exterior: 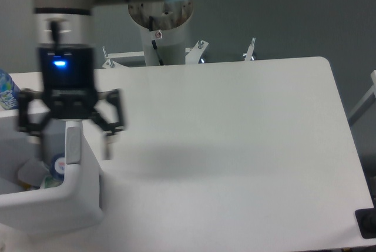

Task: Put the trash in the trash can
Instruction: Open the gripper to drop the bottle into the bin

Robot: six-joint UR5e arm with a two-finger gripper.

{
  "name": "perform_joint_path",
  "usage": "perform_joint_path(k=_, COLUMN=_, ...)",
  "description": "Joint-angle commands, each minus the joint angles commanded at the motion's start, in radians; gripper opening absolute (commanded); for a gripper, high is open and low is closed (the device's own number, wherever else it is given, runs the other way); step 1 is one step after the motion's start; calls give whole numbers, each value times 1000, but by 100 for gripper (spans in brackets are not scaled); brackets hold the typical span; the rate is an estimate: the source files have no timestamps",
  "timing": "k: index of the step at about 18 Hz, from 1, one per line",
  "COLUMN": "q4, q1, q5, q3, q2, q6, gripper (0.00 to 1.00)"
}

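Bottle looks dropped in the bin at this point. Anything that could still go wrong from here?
The open gripper hangs well above the trash can's rim, so a sideways move should not clip it. The crushed bottle sits near that rim inside the can. The uncrushed bottle at the left edge could be mistaken for trash.

We see the gripper (69, 138) blurred above the trash can (82, 196), its fingers spread wide with nothing between them. Inside the can lies a crushed bottle (44, 171) with a blue cap. Another bottle (7, 90) stands at the left edge of the white table (235, 146).
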Motion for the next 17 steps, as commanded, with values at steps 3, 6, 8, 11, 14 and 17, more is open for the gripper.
perform_joint_path(k=3, q4=-76, q1=60, q5=92, q3=-21, q2=11, q6=253, gripper=100)
perform_joint_path(k=6, q4=-136, q1=161, q5=120, q3=-96, q2=64, q6=508, gripper=100)
perform_joint_path(k=8, q4=-190, q1=218, q5=108, q3=-120, q2=109, q6=701, gripper=100)
perform_joint_path(k=11, q4=-296, q1=295, q5=68, q3=-121, q2=147, q6=916, gripper=100)
perform_joint_path(k=14, q4=-406, q1=373, q5=-6, q3=-120, q2=176, q6=1037, gripper=100)
perform_joint_path(k=17, q4=-437, q1=388, q5=-12, q3=-121, q2=190, q6=1076, gripper=100)
